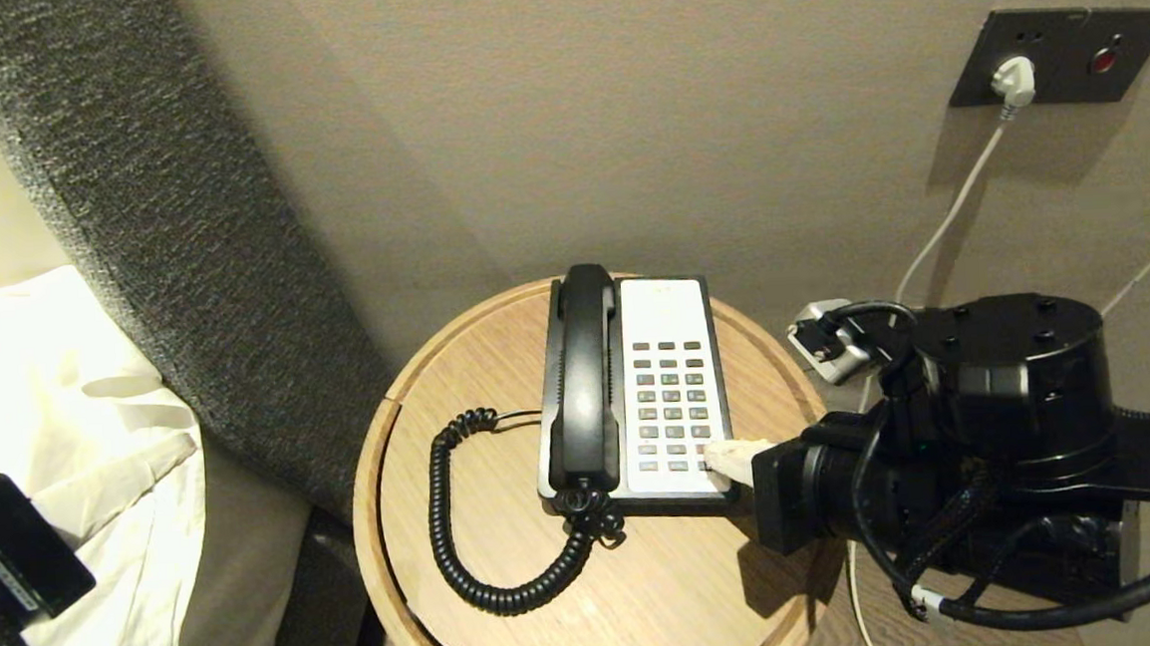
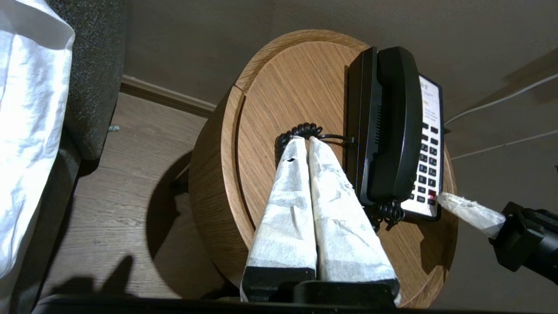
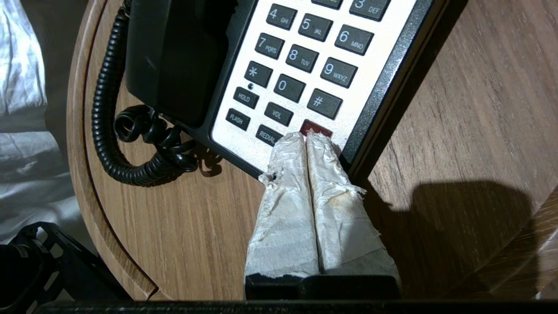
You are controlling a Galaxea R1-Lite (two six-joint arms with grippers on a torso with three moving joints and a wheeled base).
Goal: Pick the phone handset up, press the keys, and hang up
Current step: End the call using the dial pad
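clenched to form one blunt point, right gripper point(image 3: 306, 138) prods the red button among the keys point(image 1: 671, 404) while the phone handset point(image 1: 583, 377) sits cradled; left gripper point(image 2: 304, 142), likewise clenched and empty, waits at left.

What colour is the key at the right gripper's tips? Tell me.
Red, clearest in the right wrist view.

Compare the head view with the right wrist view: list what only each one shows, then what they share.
Head view only: the wall socket plate with a white plug, the grey headboard, and the whole phone handset lying on its cradle.
Right wrist view only: the key labels, such as HOLD, FLASH and REDIAL, and the red key at the fingertips.
Both: the keys, the coiled cord, the round wooden table, and the right gripper, shut, at the keypad's near corner.
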